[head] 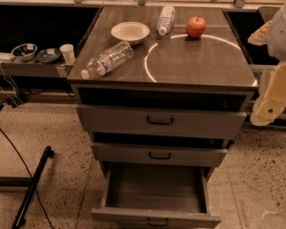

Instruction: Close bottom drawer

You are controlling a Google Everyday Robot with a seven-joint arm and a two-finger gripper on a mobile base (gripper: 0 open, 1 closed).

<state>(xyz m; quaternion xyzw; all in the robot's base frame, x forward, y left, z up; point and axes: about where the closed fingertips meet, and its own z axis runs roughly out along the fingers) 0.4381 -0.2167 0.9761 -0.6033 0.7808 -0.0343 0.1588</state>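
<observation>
The bottom drawer [155,217] of the grey wood-look cabinet is pulled far out toward me. Its inside [155,187] is empty, and its low front panel with a small black handle [157,222] sits at the lower edge of the view. The mid drawer [159,154] and the top drawer [162,121] above it stand slightly out. My arm, with white and cream parts, enters at the right edge. The gripper [271,104] hangs beside the cabinet's right side higher than the cabinet top, well above and to the right of the bottom drawer, touching nothing.
On the cabinet top lie a clear water bottle [107,59], a cream bowl [130,31], a second bottle [166,19] and a red apple [196,26]. A low shelf at left holds bowls [24,50] and a cup [66,53]. A black pole [33,185] and cables lie on the floor at left.
</observation>
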